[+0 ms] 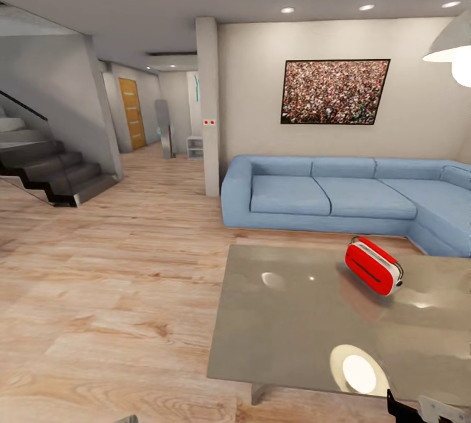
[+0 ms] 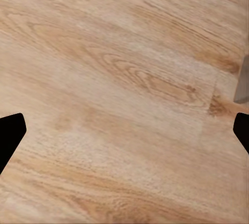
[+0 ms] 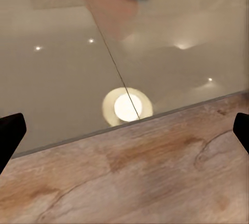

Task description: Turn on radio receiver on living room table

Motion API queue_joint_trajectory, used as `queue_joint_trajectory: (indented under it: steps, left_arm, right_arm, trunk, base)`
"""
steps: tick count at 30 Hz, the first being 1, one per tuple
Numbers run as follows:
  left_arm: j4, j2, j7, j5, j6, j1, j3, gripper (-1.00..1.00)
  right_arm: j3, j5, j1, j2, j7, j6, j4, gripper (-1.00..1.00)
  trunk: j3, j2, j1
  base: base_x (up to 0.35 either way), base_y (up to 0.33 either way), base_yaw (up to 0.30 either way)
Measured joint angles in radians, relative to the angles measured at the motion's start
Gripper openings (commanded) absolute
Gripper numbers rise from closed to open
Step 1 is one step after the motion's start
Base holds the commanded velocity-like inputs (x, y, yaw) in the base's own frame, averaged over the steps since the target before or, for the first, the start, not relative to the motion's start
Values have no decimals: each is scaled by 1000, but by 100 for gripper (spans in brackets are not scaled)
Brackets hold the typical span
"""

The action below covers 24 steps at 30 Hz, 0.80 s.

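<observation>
Radio receiver (image 1: pixel 373 265) is sitting on the glossy grey tabletop (image 1: pixel 288 325), toward the far right part of it, closer to the sofa side than to the near edge. Red grilled face, white edge, tipped a bit on its side by the look of it.

Going near to far in the head view: a sliver of dark and grey robot hardware at the tabletop's near right corner, then the tabletop itself with a bright round lamp reflection (image 1: pixel 358 371) close to its near edge, then the radio, then the long blue corner sofa (image 1: pixel 340 197) just past the tabletop's far edge. On the wall behind the sofa hangs a framed crowd photo (image 1: pixel 334 91), and a white pendant lamp (image 1: pixel 453 50) hangs up right of that. Left of the sofa there's a pillar, then dark stairs (image 1: pixel 52 171) and a hallway with a wooden door (image 1: pixel 133 114).

The right wrist view gives what the head view doesn't: the right pincer (image 3: pixel 124 135) spread wide with nothing in it, hovering over the tabletop's near edge where it meets the plank floor, the lamp reflection right there, and a scrap of the radio's red at the far side.

The left wrist view has the left pincer (image 2: pixel 124 135) equally wide open, empty, over bare wood floor (image 2: pixel 119 78), with a grey sliver at one side.
</observation>
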Motion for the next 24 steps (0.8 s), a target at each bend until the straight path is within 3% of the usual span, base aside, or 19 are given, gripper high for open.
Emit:
queue_joint_trajectory:
  steps: [7,24]
  left_arm:
    - [0,-1,0,0,0,0,0,100]
    - [0,-1,1,0,0,0,-1,100]
  right_arm:
    - [0,0,0,0,0,0,0,100]
    - [0,0,0,0,0,0,2,100]
  trunk:
    - [0,0,0]
    - [0,0,0]
  base:
    - [0,-26,0]
    - [0,-258,0]
